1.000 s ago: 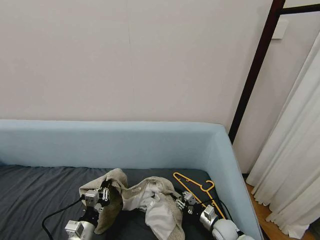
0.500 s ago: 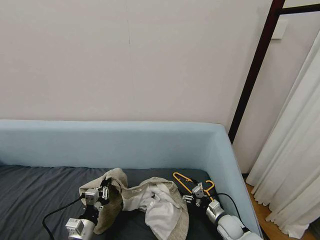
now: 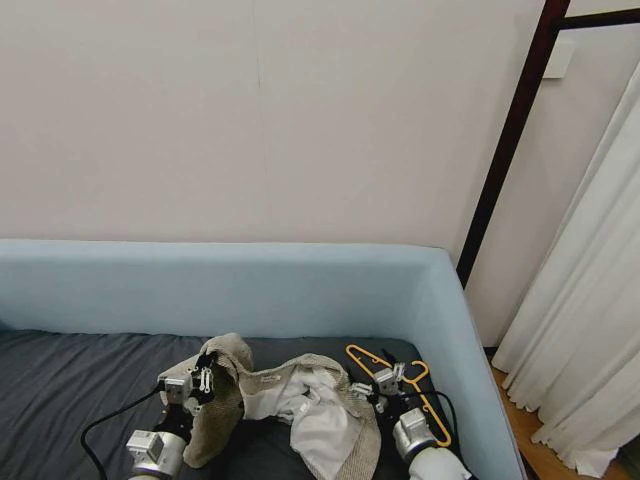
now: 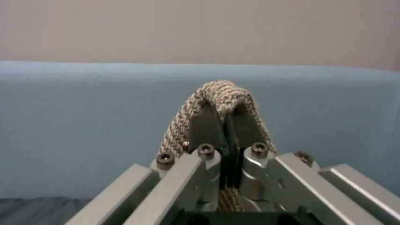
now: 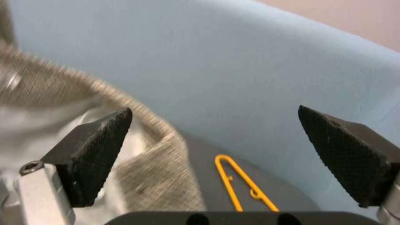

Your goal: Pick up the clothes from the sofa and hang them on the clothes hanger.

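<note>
Garment: one beige knit piece with white lining (image 3: pixel 300 405), crumpled on the dark seat (image 3: pixel 70 390) toward the sofa's right end.
My left gripper (image 3: pixel 203 381): clamped tight on a raised fold at the garment's left end. My wrist view shows knit looped over the closed fingertips.
My right gripper (image 3: pixel 385 380): fingers spread wide, holding nothing, at the garment's right edge.
Hanger: one, orange (image 3: pixel 362 358), flat on the seat between garment and armrest (image 3: pixel 450 330). My right wrist view shows bare seat between knit hem and hanger.
Edges: blue backrest (image 3: pixel 250 290) close behind, armrest close right, seat open leftward.
Beyond: one dark rack pole (image 3: pixel 505 150) and white curtain (image 3: pixel 590 330), right of the sofa.
</note>
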You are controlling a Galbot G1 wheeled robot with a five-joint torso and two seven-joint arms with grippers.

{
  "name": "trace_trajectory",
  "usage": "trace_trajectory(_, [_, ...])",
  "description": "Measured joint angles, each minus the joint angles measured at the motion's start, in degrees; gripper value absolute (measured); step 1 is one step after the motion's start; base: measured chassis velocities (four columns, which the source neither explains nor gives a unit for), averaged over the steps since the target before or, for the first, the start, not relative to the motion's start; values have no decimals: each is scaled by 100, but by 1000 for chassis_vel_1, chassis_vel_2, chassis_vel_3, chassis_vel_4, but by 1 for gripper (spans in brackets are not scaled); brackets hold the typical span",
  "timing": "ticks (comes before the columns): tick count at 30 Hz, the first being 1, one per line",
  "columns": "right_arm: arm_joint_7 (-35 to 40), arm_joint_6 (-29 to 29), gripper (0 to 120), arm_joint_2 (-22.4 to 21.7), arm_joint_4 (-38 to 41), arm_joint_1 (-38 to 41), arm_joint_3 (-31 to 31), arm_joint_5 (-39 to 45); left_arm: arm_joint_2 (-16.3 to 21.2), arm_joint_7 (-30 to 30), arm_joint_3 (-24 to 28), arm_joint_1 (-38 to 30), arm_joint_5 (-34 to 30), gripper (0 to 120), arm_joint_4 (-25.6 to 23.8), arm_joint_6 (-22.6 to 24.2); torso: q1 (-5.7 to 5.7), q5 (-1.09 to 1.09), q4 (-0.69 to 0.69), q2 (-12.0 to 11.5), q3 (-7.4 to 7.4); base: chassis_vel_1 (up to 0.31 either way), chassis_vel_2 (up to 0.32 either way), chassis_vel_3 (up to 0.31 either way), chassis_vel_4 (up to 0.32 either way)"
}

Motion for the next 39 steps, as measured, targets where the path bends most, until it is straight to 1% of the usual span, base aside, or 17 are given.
trace_trajectory(2, [109,-116,100,16,15,3,-97,-72,7,-3,-2,-4,-8,0,-3,4,0,0,0,0,0,0,0,0,0])
trace_trajectory(5, [401,-435,100,111,-42,83,-494,-262,29,-10,-25,-4,-28,0,-27,12,0,0,0,0,0,0,0,0,0])
trace_trajectory(7, [457,-497,100,143,-100,112,-576,-323,34,-11,-38,1,-33,0,-35,12,0,0,1,0,0,0,0,0,0])
trace_trajectory(11, [689,-776,100,330,-449,238,-840,-614,43,-13,-76,34,-55,0,-69,13,0,0,1,0,0,0,0,0,0])
trace_trajectory(13, [915,-977,100,553,-790,329,-978,-821,43,-15,-93,47,-71,0,-89,13,0,1,1,0,1,0,0,0,0])
trace_trajectory(16, [1262,-1096,100,829,-1117,373,-985,-1030,43,-18,-96,39,-82,0,-98,12,0,1,1,0,1,0,0,0,0])
trace_trajectory(20, [1584,-1171,100,942,-1226,372,-885,-1275,63,-20,-96,21,-104,0,-99,11,0,1,0,0,1,0,0,0,0])
trace_trajectory(22, [1728,-1203,93,932,-1217,342,-833,-1310,63,-22,-96,8,-114,0,-92,11,0,1,1,0,1,0,0,0,0])
trace_trajectory(23, [1728,-1203,93,932,-1217,342,-833,-1310,63,-22,-96,8,-114,0,-92,11,0,1,1,0,1,0,0,0,0])
trace_trajectory(27, [1868,-1166,75,792,-1011,195,-748,-1328,29,-23,-70,-24,-115,0,-55,8,0,1,0,0,1,0,0,0,0])
trace_trajectory(28, [1868,-1166,75,792,-1011,195,-748,-1328,29,-23,-70,-24,-115,0,-55,8,0,1,0,0,1,0,0,0,0])
trace_trajectory(31, [1876,-1110,63,652,-799,76,-746,-1330,16,-23,-47,-56,-113,0,-29,7,0,1,0,0,1,0,0,0,0])
trace_trajectory(32, [1876,-1110,63,652,-799,76,-746,-1330,16,-23,-47,-56,-113,0,-29,7,0,1,0,0,1,0,0,0,0])
trace_trajectory(33, [1843,-1067,54,596,-748,43,-737,-1337,9,-22,-35,-72,-111,0,-18,7,0,1,-1,0,1,0,0,0,0])
trace_trajectory(36, [1730,-947,43,590,-875,68,-655,-1344,-1,-23,-19,-87,-109,0,-12,7,0,1,0,0,1,0,0,0,0])
trace_trajectory(37, [1730,-947,43,590,-875,68,-655,-1344,-1,-23,-19,-87,-109,0,-12,7,0,1,0,0,1,0,0,0,0])
trace_trajectory(39, [1622,-865,32,618,-1020,133,-598,-1326,4,-23,-16,-88,-108,0,-12,7,0,2,0,0,1,0,0,0,0])
